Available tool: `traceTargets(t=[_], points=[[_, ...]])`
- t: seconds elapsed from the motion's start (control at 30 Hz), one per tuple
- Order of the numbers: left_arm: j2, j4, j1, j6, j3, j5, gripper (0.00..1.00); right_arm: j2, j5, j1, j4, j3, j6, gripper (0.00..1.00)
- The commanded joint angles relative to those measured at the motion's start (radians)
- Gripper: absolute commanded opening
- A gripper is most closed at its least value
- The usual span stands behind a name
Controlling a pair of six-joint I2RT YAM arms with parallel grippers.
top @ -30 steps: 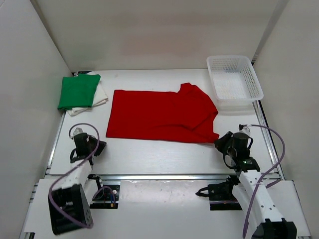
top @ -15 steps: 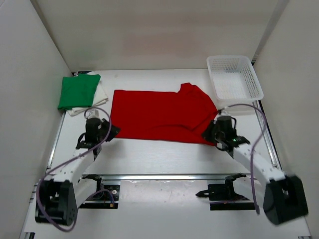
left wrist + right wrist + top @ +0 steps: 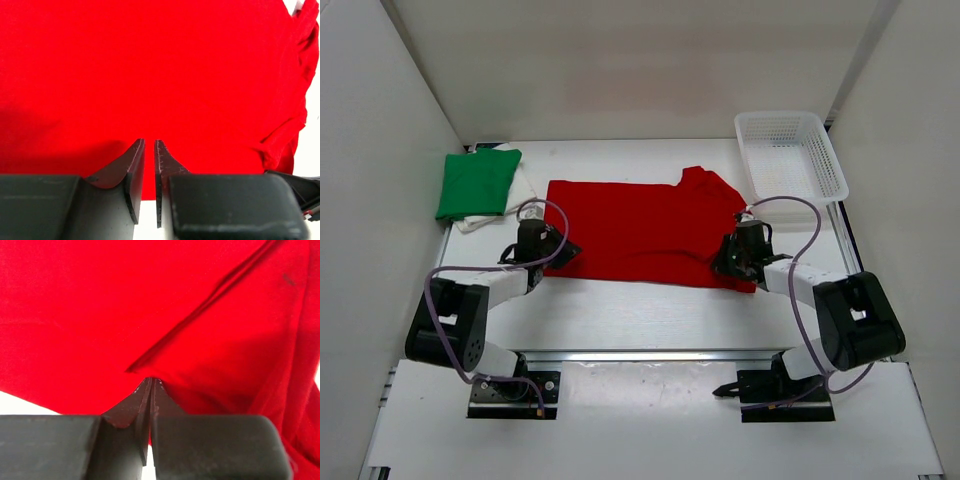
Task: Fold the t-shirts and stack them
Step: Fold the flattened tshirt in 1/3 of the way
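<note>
Red t-shirt [image 3: 640, 225] — L fingers [image 3: 132, 165] slightly apart at edge, R fingers [image 3: 140, 400] pressed together — pinch unclear.

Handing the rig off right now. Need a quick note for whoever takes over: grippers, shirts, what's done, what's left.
Left gripper: at the near-left hem of the red shirt, jaws a narrow gap apart; can't tell if cloth is pinched.
Right gripper: shut at the red shirt's near-right corner; hold on the cloth unclear.
Things: red shirt spread out mid-table. Green shirt folded, lying on the folded white shirt, far left. Basket far right.
Done: green and white folded and stacked.
Left: fold the red shirt, add it to the stack.
</note>
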Motion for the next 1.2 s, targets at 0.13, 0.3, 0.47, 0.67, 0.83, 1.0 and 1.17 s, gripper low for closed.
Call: traceTargets(t=[0.13, 0.3, 0.47, 0.67, 0.83, 1.0, 1.17], points=[[-0.024, 0.109, 0.087, -0.033, -0.127, 0.024, 0.23, 0.065, -0.011, 0.003, 0.086, 0.073, -0.014, 0.00], [-0.082, 0.120, 0.144, -0.035, -0.212, 0.021, 0.24, 0.114, -0.011, 0.023, 0.068, 0.130, -0.010, 0.00], [-0.110, 0.114, 0.153, -0.033, -0.230, 0.030, 0.24, 0.223, -0.054, 0.008, 0.114, 0.221, 0.024, 0.00], [-0.208, 0.030, 0.107, -0.015, -0.190, 0.001, 0.25, 0.386, -0.134, 0.036, -0.054, 0.677, -0.023, 0.01], [-0.285, 0.031, 0.051, -0.016, -0.189, -0.052, 0.27, 0.258, 0.046, 0.110, -0.105, 0.572, -0.097, 0.00], [-0.161, 0.054, 0.009, -0.009, -0.112, -0.046, 0.27, 0.148, -0.031, 0.106, 0.016, 0.297, -0.049, 0.00], [0.003, 0.065, -0.006, -0.002, -0.038, -0.011, 0.25, 0.143, -0.020, 0.175, 0.033, 0.187, -0.040, 0.00]])
